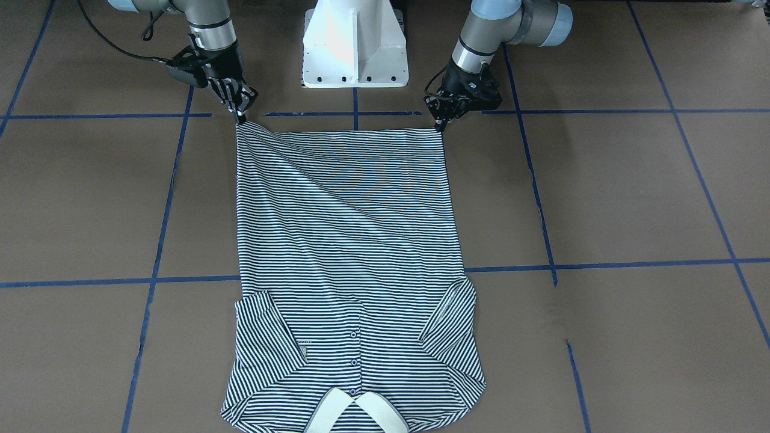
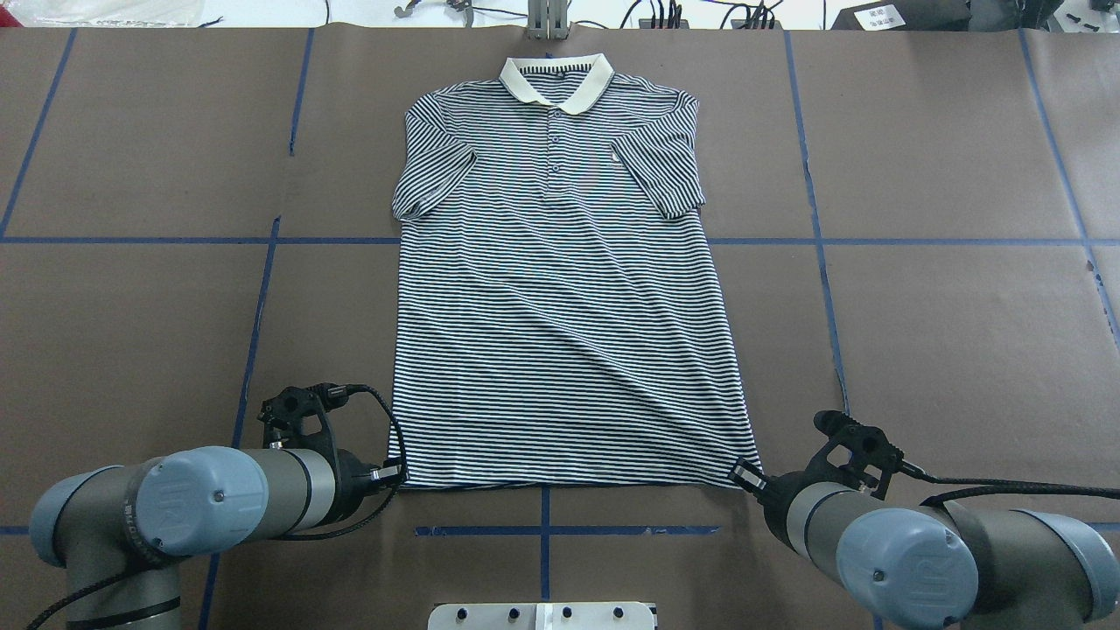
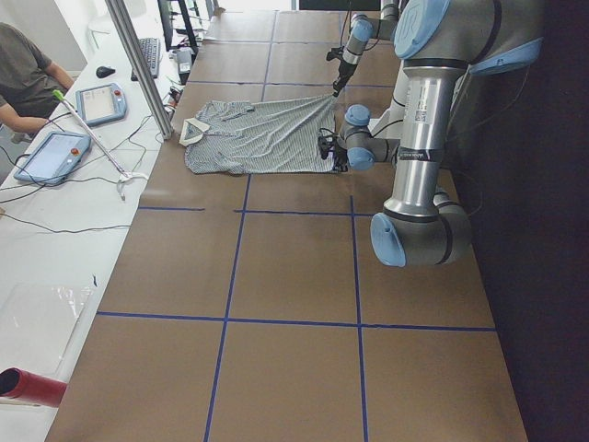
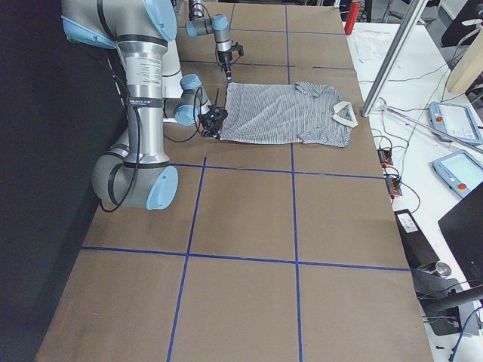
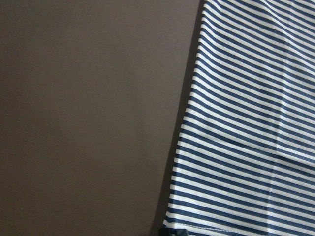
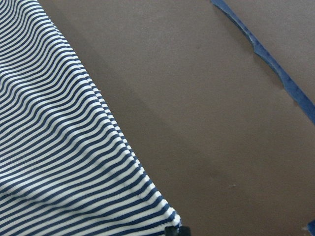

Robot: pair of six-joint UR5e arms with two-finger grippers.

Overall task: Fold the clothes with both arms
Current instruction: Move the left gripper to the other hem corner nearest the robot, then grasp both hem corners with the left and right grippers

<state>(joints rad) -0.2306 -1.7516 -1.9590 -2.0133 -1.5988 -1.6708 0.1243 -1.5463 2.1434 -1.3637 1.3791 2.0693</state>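
Observation:
The striped polo shirt (image 2: 560, 306) lies flat and face up on the brown table, with its cream collar (image 2: 554, 77) at the far edge and its hem toward the robot. My left gripper (image 2: 395, 473) is shut on the hem's left corner; the front view shows it pinched to a point (image 1: 441, 125). My right gripper (image 2: 742, 475) is shut on the other hem corner (image 1: 241, 118). A diagonal crease runs across the shirt (image 1: 349, 240) from that corner. Each wrist view shows striped cloth (image 5: 246, 123) (image 6: 59, 147) ending in a corner at the bottom edge.
The white pedestal base (image 1: 355, 48) stands between the arms, just behind the hem. Blue tape lines (image 2: 542, 530) grid the table. Beyond the collar stand a metal post (image 3: 138, 64) and a side bench with pendants (image 3: 101, 101), where a person (image 3: 28, 74) sits.

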